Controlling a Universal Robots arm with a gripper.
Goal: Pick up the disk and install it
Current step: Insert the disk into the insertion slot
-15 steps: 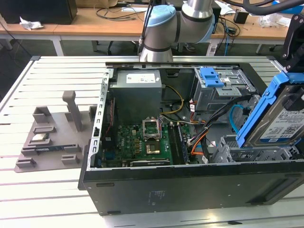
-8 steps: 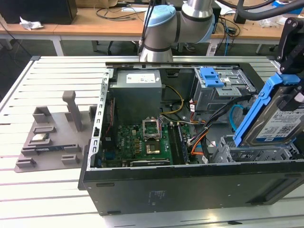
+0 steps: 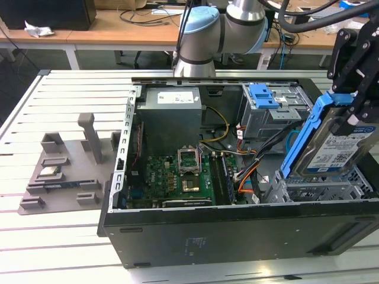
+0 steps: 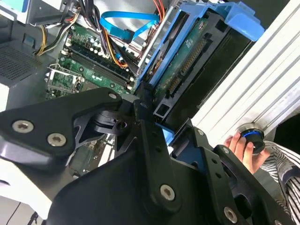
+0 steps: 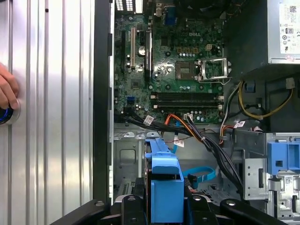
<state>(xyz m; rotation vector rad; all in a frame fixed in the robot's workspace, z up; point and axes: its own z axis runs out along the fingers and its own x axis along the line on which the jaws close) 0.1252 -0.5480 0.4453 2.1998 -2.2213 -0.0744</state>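
Pickup's done: the claw (image 3: 353, 112) clamps the disk (image 3: 336, 149), hanging tilted just over the drive cage (image 3: 320, 190), not yet seated.

Open drive cage (image 3: 323, 190) under the disk (image 3: 339, 151), cable bundle (image 3: 267, 143) crowding beside it

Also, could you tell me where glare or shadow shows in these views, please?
First wrist view: light glares off the ribbed table. Exterior view: the computer case interior is shaded. Second wrist view: the gripper, clamping the disk, reads near-black.
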